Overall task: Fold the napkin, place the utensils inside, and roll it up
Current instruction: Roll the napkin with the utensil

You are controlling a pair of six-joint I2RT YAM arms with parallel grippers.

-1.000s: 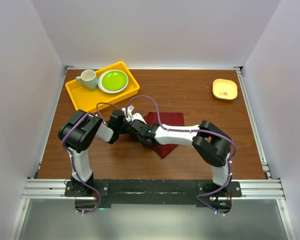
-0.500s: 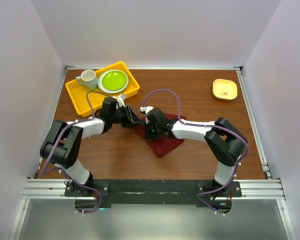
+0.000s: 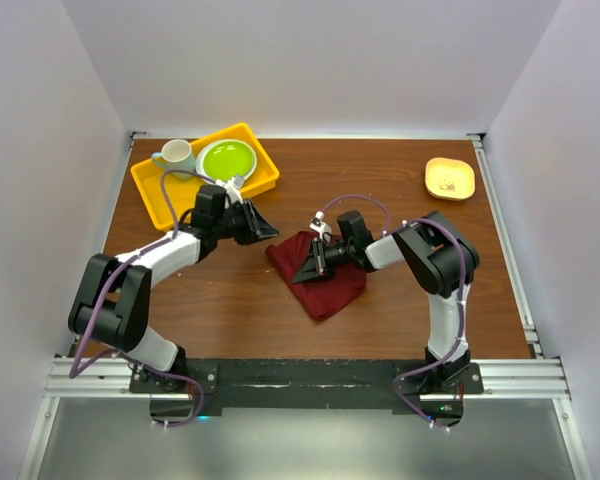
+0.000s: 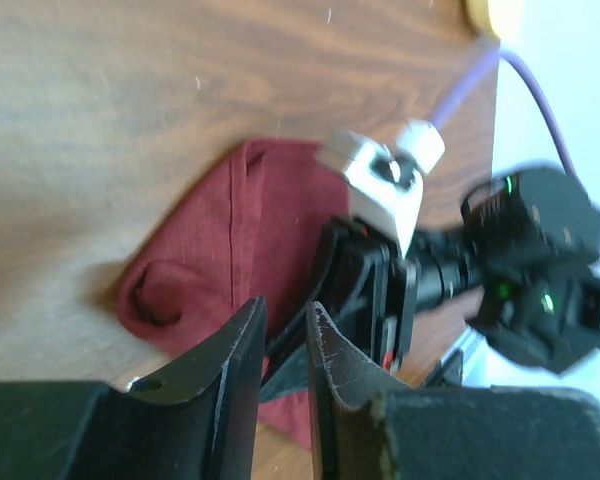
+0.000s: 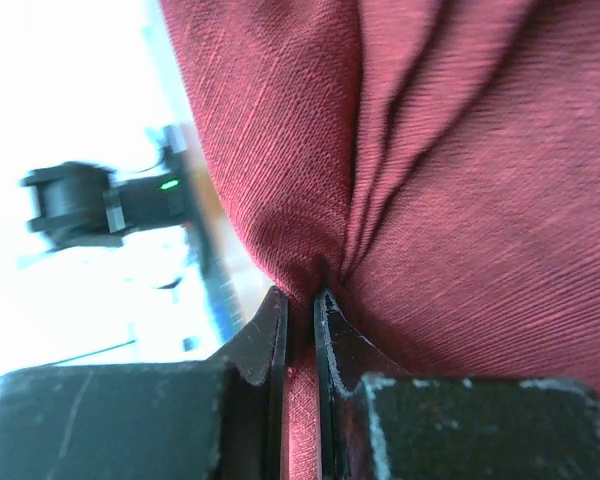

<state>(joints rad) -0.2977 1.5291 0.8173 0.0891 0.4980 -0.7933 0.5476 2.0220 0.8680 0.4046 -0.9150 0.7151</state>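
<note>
Evidently mid-fold, the right fingers (image 5: pixel 266 340) were clamped on a pinch of the bunched napkin (image 3: pixel 325 290) at mid-frame, the left fingers (image 4: pixel 235 360) slightly apart and empty; flattening the fold seemed next.

Looking at the left arm (image 3: pixel 165 255) and right arm (image 3: pixel 435 255): white shells along the long links, chunky black housings at every joint. Bolted to one black base plate (image 3: pixel 300 378), far back from the fingers. Trailing a looping purple cable (image 3: pixel 355 198) behind each wrist. Close on the left fingers (image 4: pixel 242 380): matte black, tapered, scuffed along the edges. Same on the right fingers (image 5: pixel 263 345), dusty and scratched. Just behind those, a blocky white mount (image 4: pixel 385 185) with a dark screw head, and small green lights (image 4: pixel 507 185) glowing on black housing.
</note>
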